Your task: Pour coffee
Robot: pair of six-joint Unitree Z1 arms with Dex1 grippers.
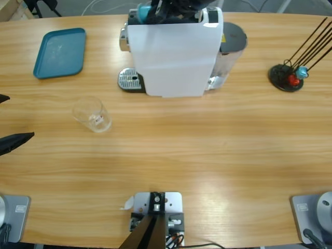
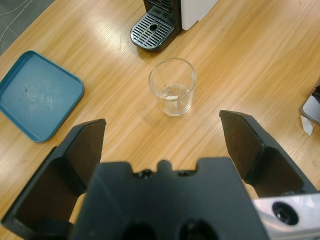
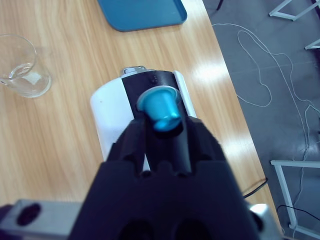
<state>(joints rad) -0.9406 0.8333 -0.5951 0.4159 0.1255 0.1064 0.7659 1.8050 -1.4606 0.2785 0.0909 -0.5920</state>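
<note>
A clear drinking glass (image 1: 93,115) (image 2: 172,87) (image 3: 20,65) stands empty on the wooden table, in front and to the left of the white coffee machine (image 1: 174,52) (image 3: 112,115). No coffee shows in any view. My left gripper (image 1: 10,120) (image 2: 163,121) is open at the table's left edge, pointing at the glass from a short distance. My right gripper (image 1: 155,10) (image 3: 162,120) hovers over the machine's top, letting go of a blue capsule (image 1: 143,11) (image 3: 161,106) just above the machine's black slot.
A blue tray (image 1: 59,53) (image 2: 37,95) lies at the back left. The machine's metal drip grate (image 1: 130,80) (image 2: 152,31) juts out toward the glass. A black wire capsule stand (image 1: 288,75) holding a red and a blue capsule sits at the right.
</note>
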